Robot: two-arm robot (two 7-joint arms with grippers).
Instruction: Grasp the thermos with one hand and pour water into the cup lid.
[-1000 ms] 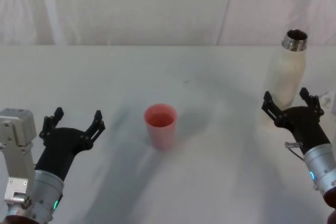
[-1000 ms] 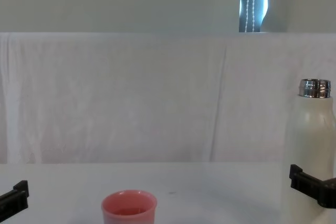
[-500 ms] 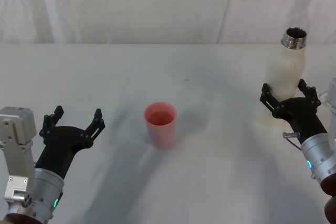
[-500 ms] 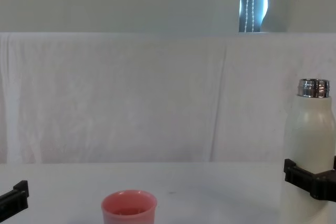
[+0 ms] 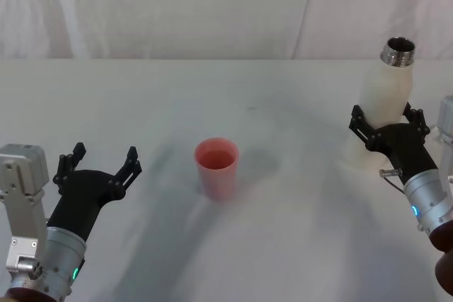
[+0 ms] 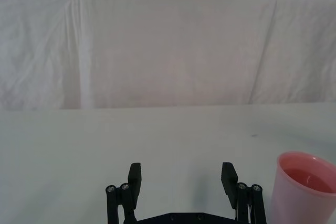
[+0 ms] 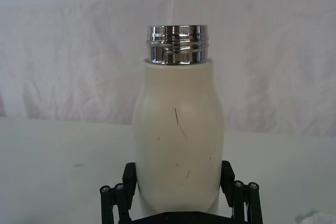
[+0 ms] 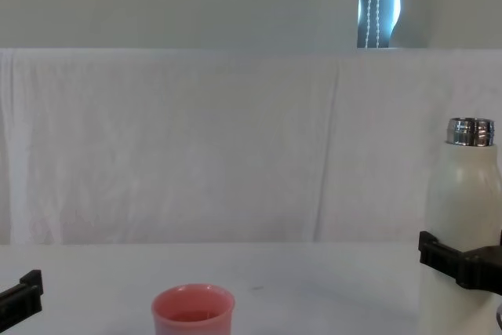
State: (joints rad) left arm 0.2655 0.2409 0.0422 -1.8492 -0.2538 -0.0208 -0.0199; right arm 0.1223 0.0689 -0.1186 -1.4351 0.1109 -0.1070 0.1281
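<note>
While the thermos (image 5: 383, 109) stands upright well right of the cup lid (image 5: 216, 167) on the worktop (image 5: 212, 97), right gripper (image 5: 386, 129) jaws straddle its lower body, apart; grasp step; next, close, lift, carry cupward; left gripper (image 5: 99, 171) idle, jaws apart.

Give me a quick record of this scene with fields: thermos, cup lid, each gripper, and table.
thermos: upright at the table's right, neck uncapped
cup lid: upright near the table's centre, apart from the thermos
right gripper: fingers on either side of the thermos body, bottle standing on the table
left gripper: open, low at the left, holding nothing
table: smooth white top
</note>
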